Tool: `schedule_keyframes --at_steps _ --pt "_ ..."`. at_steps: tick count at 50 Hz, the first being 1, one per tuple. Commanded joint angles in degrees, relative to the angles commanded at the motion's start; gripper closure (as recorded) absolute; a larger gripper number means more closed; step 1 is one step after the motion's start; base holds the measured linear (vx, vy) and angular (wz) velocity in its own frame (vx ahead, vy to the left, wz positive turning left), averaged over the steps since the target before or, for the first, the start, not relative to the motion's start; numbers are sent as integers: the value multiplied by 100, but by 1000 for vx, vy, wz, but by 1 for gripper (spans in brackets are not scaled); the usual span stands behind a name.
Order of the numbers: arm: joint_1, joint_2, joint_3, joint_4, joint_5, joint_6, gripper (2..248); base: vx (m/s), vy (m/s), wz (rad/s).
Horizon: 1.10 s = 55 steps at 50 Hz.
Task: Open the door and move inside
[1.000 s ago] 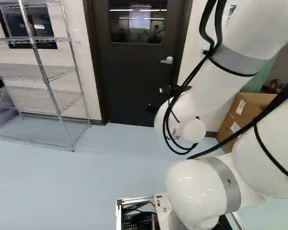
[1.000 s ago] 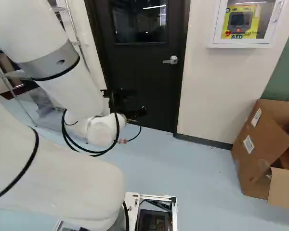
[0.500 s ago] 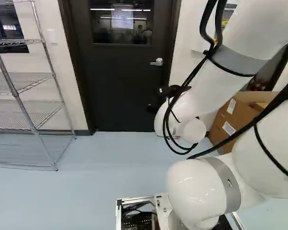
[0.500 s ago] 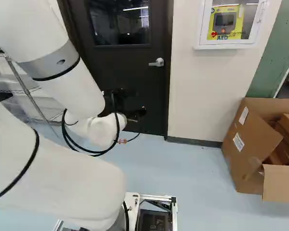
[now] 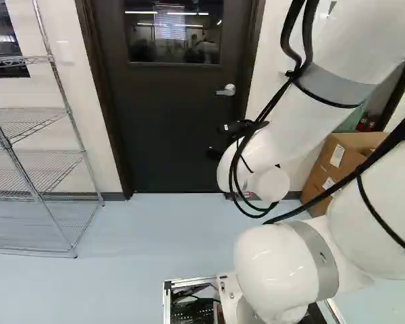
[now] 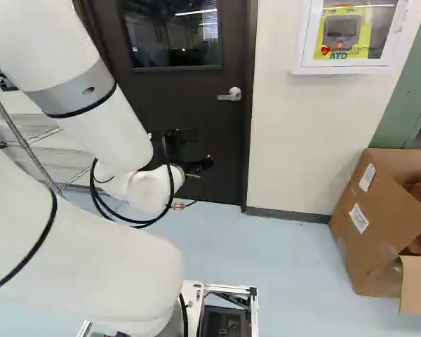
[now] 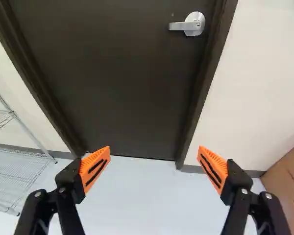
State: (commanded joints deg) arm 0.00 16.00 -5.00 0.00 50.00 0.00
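Facing one shut door [image 5: 169, 128] across floor [image 5: 155, 236], the hand [image 6: 186, 151] holds its two fingers [image 7: 94, 168] wide apart; one lever handle [image 7: 194, 24] sits near the frame [image 7: 201, 98], one rack [image 5: 30, 177] and one carton [image 6: 379, 225] flanking.

We record: door [image 5: 175, 128], dark, smooth, matt; its window [image 5: 174, 34], glossy glass; lever handle [image 7: 188, 24], satiny metal. Shelf rack [image 5: 34, 172], shiny metal wire. Box [image 6: 372, 210], matt brown cardboard. Arm casing [image 6: 98, 260], smooth, glossy white. Floor [image 5: 142, 236], smooth.
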Motion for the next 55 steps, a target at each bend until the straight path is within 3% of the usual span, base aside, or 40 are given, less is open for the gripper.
schedule_keyframes --at_steps 55 --pt "0 0 0 0 0 0 3 203 52 -53"
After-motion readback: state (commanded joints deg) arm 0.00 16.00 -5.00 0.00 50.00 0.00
